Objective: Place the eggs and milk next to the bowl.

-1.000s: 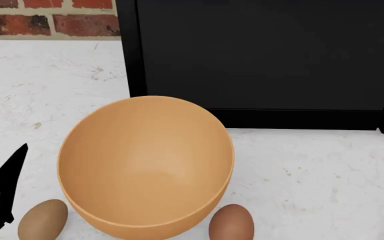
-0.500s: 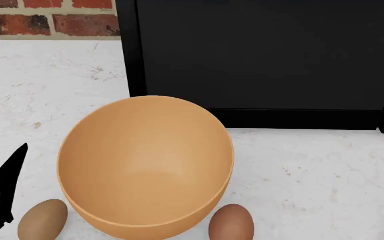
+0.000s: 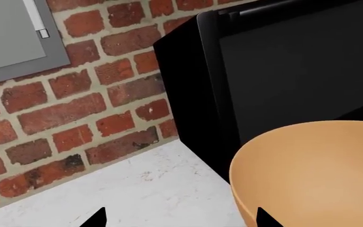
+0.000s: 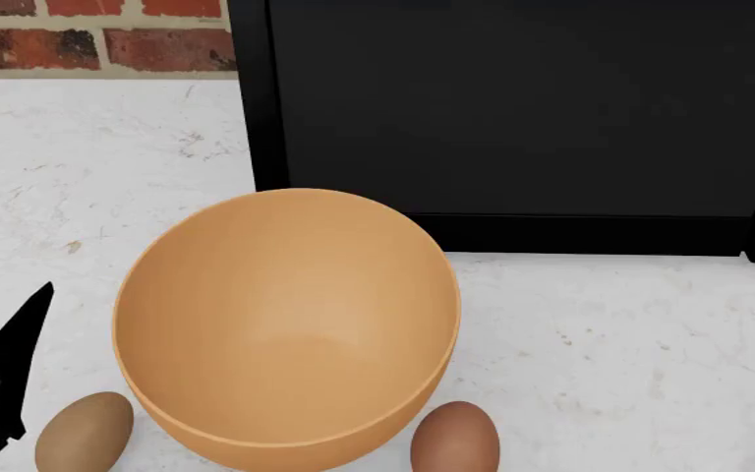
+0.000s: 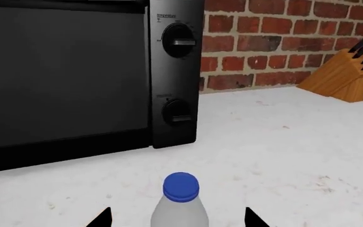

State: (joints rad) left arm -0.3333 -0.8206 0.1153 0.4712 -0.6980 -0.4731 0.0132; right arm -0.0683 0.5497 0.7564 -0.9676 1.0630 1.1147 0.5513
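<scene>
The bowl point(image 4: 286, 329) stands on the white bench point(image 4: 613, 344), just in front of a black oven point(image 4: 509, 108). Both eggs are already set against it: the lighter tan egg point(image 4: 86, 433) at its near left, the redder brown egg point(image 4: 455, 440) at its near right, each just beside or touching the bowl's wall. The egg part of the task is judged done.

The milk point(image 5: 180, 203) is seen upright in the right wrist view, its blue cap between the two fingertips of the right gripper point(image 5: 178, 217), which are spread wide on either side and not closed on it. In the head view only a sliver at the far right edge can be made out, well apart from the bowl.

The left gripper point(image 3: 178, 218) is seen with fingertips set wide and nothing between them, near the bowl's left side.

The step in hand is judged to be the grasp of the milk. Next, a closure on the bottle is called for, then a carry leftward to a bare spot beside the bowl.
</scene>
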